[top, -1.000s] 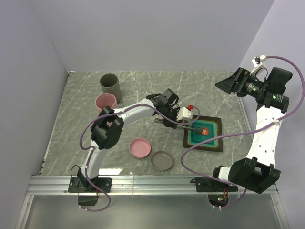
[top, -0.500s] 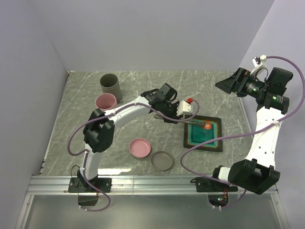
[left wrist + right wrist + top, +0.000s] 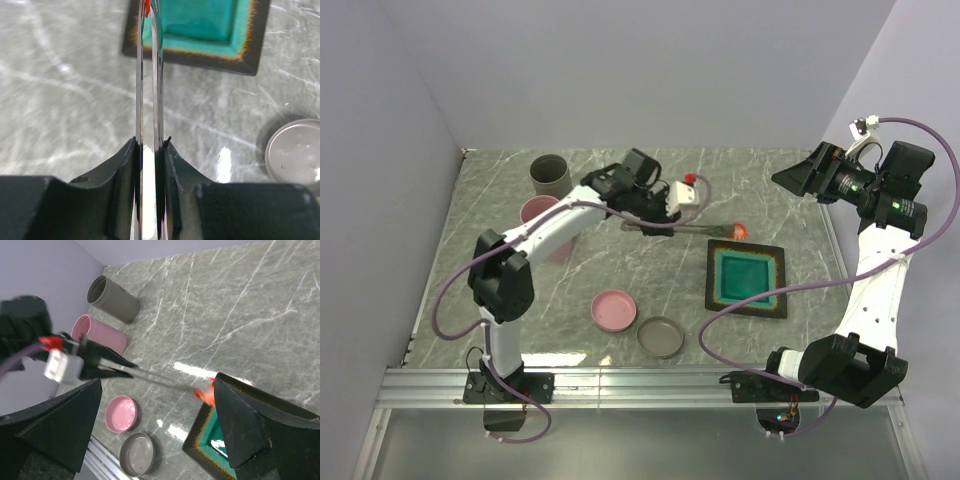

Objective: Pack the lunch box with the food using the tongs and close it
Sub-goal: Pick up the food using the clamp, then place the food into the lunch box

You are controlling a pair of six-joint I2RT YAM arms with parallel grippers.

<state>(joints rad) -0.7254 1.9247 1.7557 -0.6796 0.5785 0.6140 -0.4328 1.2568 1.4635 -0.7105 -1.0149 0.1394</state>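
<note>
One relation settles my next move: the tubs lie behind the tongs, not ahead of them. My left tool [image 3: 150, 145] is clenched on the tongs [image 3: 149, 75] near their joined end. It squeezes the two slim arms almost together, and the shrimp piece [image 3: 741, 230] is pinched at their tip.

From above, the tongs run nearly level across the middle of the tabletop [image 3: 660, 270], handle toward the left edge and tip toward the right edge. The shrimp piece hangs just past the far edge of the teal dish [image 3: 779, 284].

The pink tub [image 3: 542, 212] and the grey tub [image 3: 551, 176] stand near the far left corner, on the handle side. I take these for the lunch box. If so, the whole long axis has to swing or travel toward the left edge before the tip can come over either rim. The pink one is the nearer of the two.

The pink lid [image 3: 614, 310] and the grey lid [image 3: 661, 337] lie toward the near edge, apart from both tubs. I cannot find the two white blocks in any view.

My right tool [image 3: 800, 175] is spread wide and grasps nothing. It is raised over the right edge, well apart from the tubs, so this carry belongs to the left arm.
</note>
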